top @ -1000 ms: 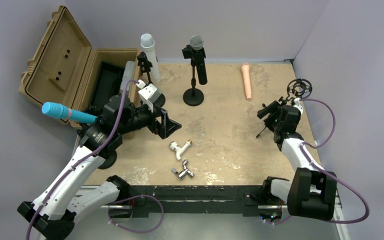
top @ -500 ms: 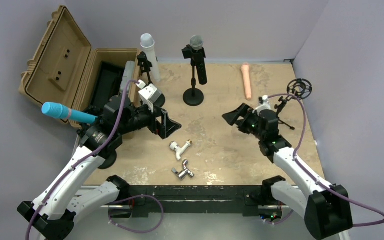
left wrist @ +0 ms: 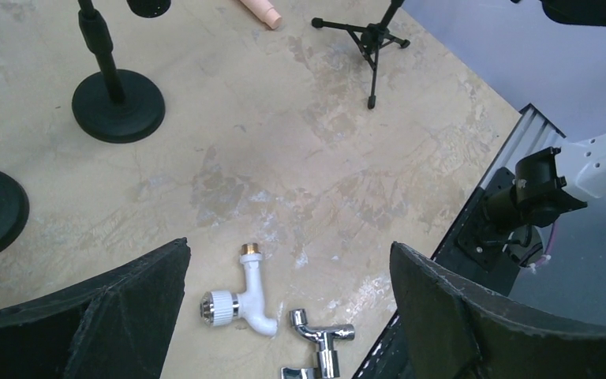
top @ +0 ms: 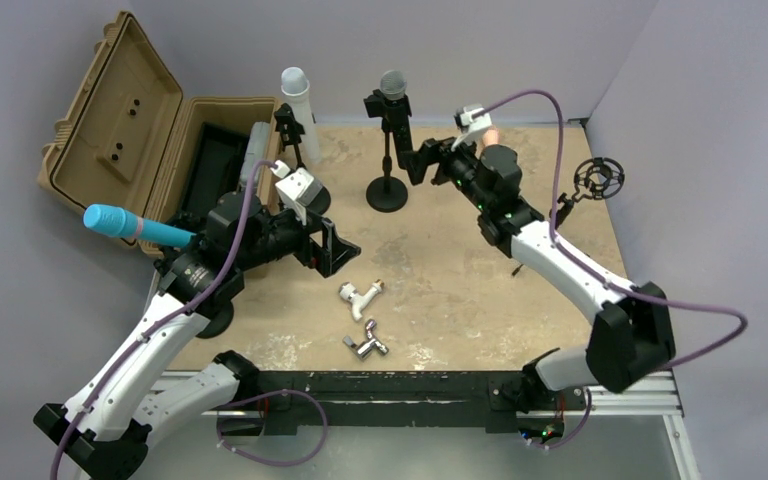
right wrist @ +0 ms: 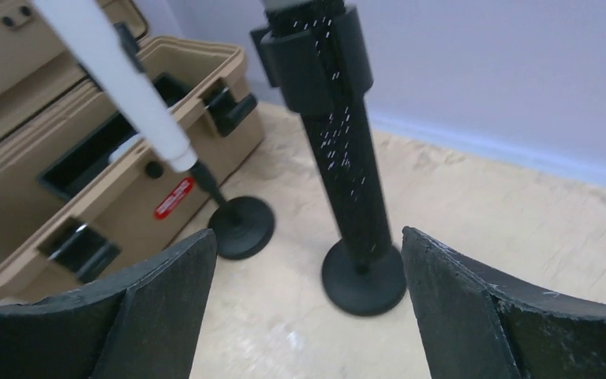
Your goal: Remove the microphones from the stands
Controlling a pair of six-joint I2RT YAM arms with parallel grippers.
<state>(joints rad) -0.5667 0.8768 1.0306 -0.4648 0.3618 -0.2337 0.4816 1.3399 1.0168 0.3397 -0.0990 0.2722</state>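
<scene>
Both left fingers and right fingers gaped empty, the right pair facing the stiff, likely light microphone clipped upright in its stand at the bench's far centre, best gripped on its barrel.

open tan case at left; white fitting beside chrome tap.
</scene>
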